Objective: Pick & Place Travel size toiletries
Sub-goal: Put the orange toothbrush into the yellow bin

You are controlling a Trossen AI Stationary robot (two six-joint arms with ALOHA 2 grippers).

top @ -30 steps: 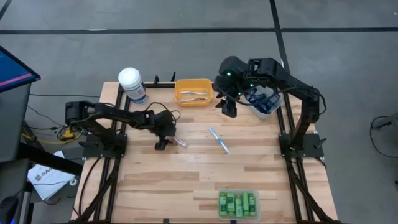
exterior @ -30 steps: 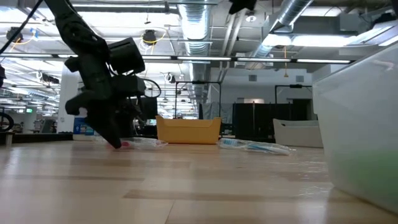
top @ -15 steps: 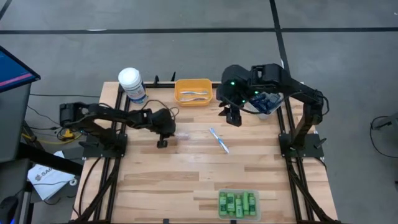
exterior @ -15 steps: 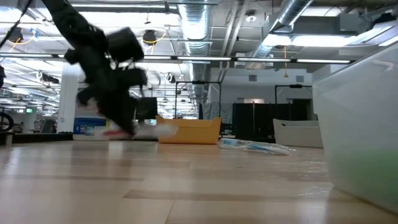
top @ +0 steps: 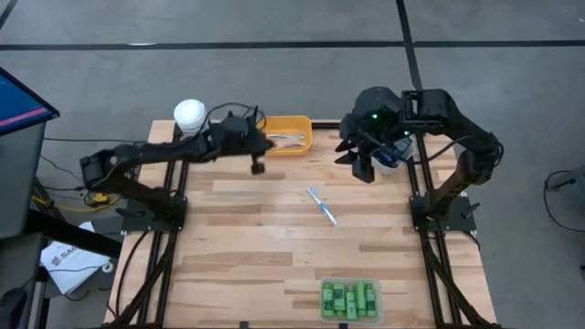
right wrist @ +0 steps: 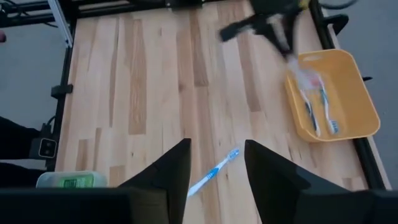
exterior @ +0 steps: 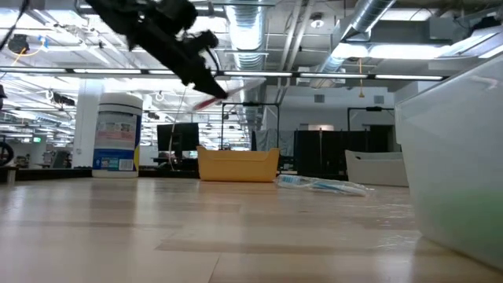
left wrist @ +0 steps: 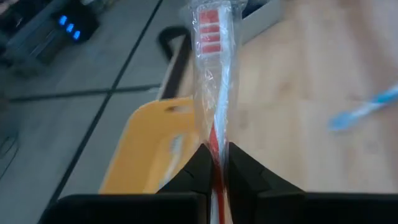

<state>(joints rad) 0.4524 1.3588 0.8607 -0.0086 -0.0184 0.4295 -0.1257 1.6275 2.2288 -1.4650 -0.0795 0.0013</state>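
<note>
Wooden planks are making up the table (top: 274, 265), whose broad middle and near half are lying open but for a blue toothbrush, with the other things along the edges. Near its far edge the orange bin (top: 294, 130) is sitting with toothbrushes inside, the white-lidded canister (top: 189, 115) just beside the far left corner. At the near edge the clear bin (top: 349, 300) is holding green bottles. The left gripper (top: 259, 163) is hanging raised off the table by the orange bin's left rim, its fingers (left wrist: 200, 163) clamped together on a wrapped pink toothbrush (left wrist: 214, 74). The right gripper (top: 364, 170) is hovering near the far right edge, fingers (right wrist: 173, 167) standing apart, nothing between them. Alone mid-table, a blue toothbrush (top: 322, 206) is lying well apart from both grippers.
</note>
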